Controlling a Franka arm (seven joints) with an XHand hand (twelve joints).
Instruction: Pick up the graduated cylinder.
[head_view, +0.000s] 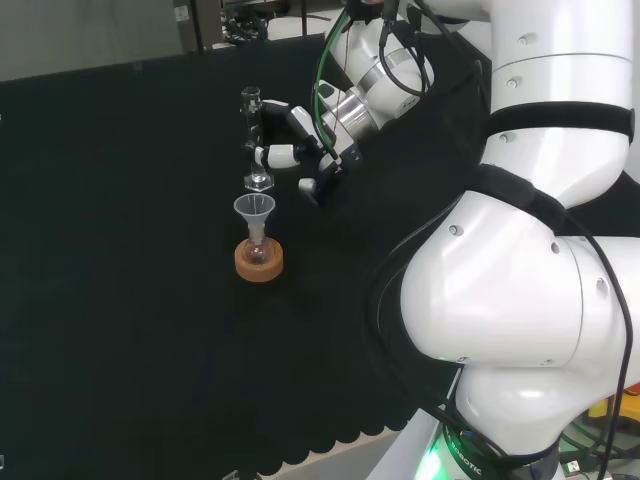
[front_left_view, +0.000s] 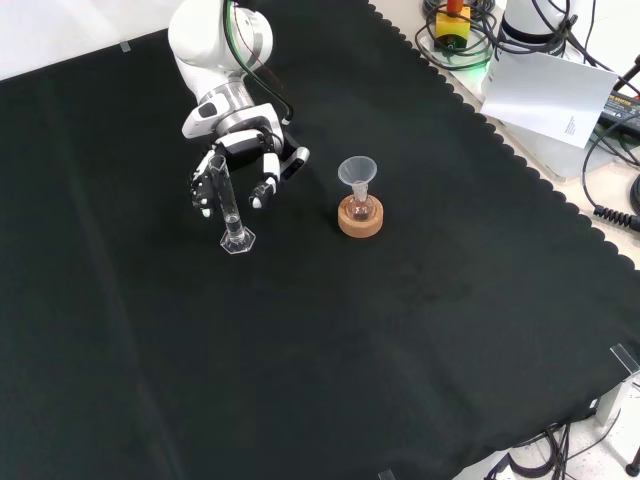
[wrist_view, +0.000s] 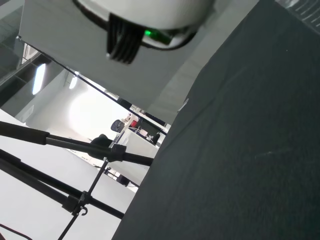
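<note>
The graduated cylinder (head_view: 252, 128) is a thin clear tube on a hexagonal foot and stands upright on the black cloth. In the front view the cylinder (front_left_view: 229, 208) rises between the hanging fingers of my hand (front_left_view: 238, 146). My hand (head_view: 305, 140) is to the right of the tube in the head view, with one white-tipped finger (head_view: 276, 155) reaching close to it. The fingers are spread and only slightly bent, and I cannot see them closed on the glass. A white part of an arm (wrist_view: 145, 12) shows in the wrist view.
A small flask on a cork ring (head_view: 258, 260) carries a clear funnel (head_view: 254, 207) and stands just in front of the cylinder in the head view; in the front view the cork ring (front_left_view: 360, 219) is to the hand's right. A white sheet (front_left_view: 545, 90) and cables lie beyond the cloth's scalloped edge.
</note>
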